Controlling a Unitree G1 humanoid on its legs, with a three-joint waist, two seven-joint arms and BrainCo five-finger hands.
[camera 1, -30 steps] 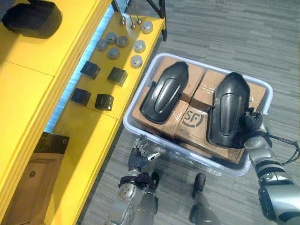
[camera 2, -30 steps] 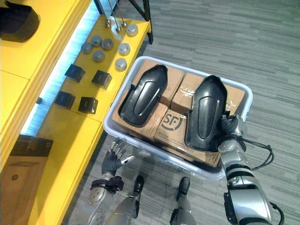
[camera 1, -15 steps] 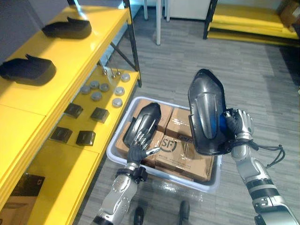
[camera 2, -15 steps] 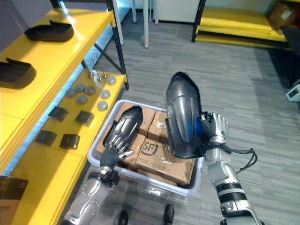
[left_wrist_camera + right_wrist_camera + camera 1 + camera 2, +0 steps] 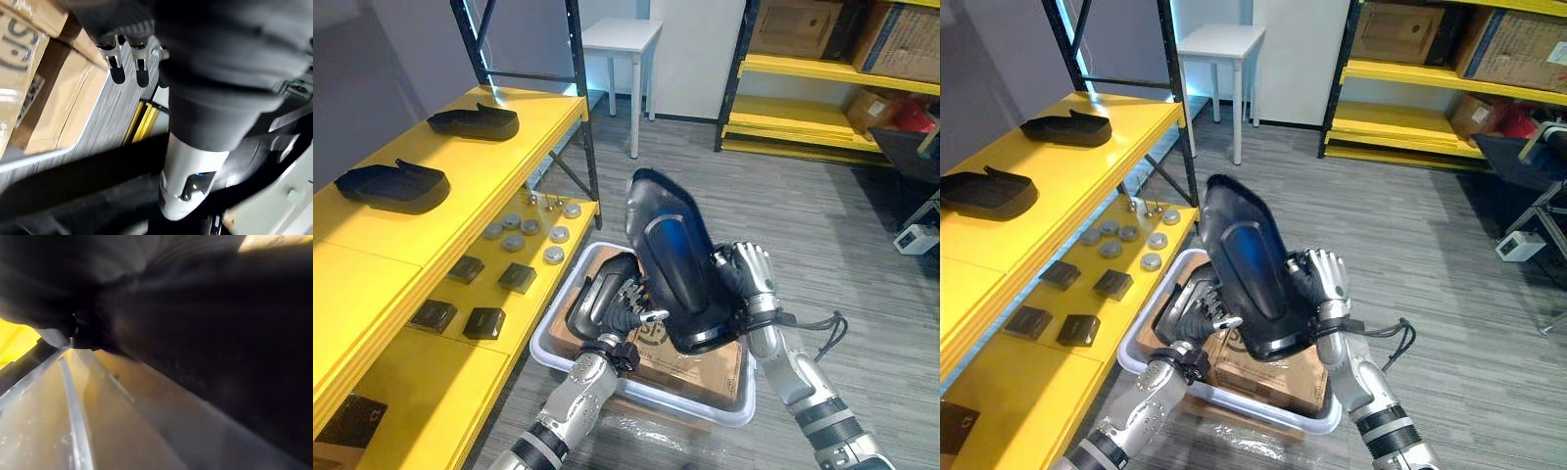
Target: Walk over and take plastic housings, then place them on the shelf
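— Close in, at the white tub point(image 5: 636, 394): L hand point(image 5: 625, 307)?
— Fingers loosely spread over the 2nd housing point(image 5: 595, 302), which lies on cardboard boxes point(image 5: 705, 357) in the tub. Contact unclear. Boxes carry dark print, mostly covered.
— R hand point(image 5: 751, 282)?
— Curled round the edge of the raised housing point(image 5: 671, 259): black, tilted, up above the tub.
— Further back?
— At left, yellow shelf point(image 5: 372, 240) w/ two more black housings point(image 5: 391, 184) on top; white table point(image 5: 622, 34) beyond.

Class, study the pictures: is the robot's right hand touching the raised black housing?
Touching. The left eye view shows the right hand with its fingers curled round the edge of the housing, holding it up.
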